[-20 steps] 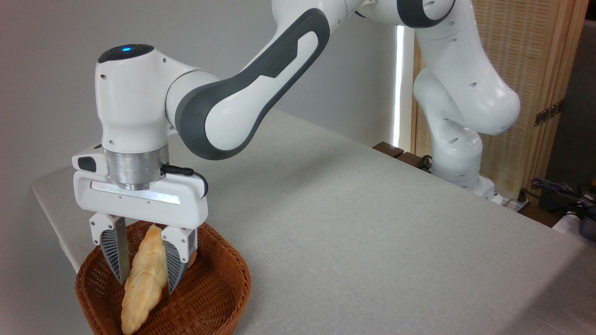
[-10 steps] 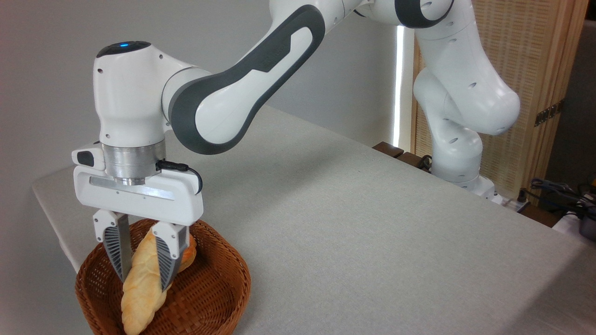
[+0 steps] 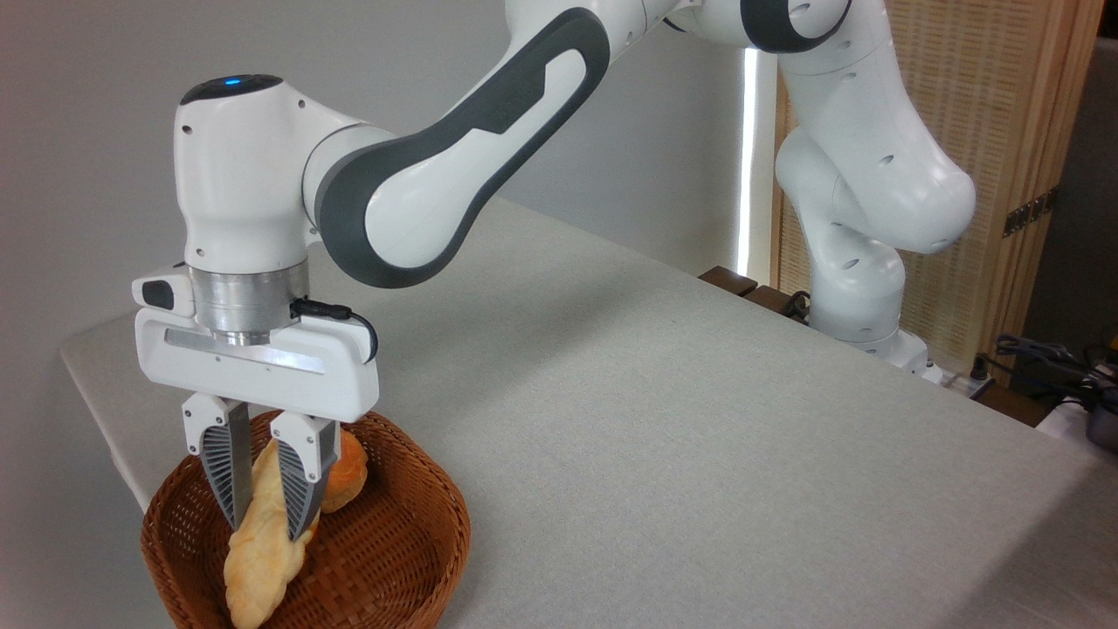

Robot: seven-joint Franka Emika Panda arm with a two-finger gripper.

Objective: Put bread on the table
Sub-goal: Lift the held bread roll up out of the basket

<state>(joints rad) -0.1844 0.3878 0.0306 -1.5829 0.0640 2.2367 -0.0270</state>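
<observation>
Gripping the bread (image 3: 253, 542) inside the basket (image 3: 397, 559), the claw (image 3: 266, 524) is closed on it; transfer to the desk (image 3: 699, 419) remains.

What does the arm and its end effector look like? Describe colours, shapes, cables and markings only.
The arm has glossy white rounded shells with dark grey joint bands, a small blue light on top and a bare metal wrist ring. A thin black cable plugs in beside it. The end effector is a white bar with two ribbed grey fingers.

Right of the basket (image 3: 419, 559) the table (image 3: 699, 454) lies open; only the basket wall intervenes.
</observation>
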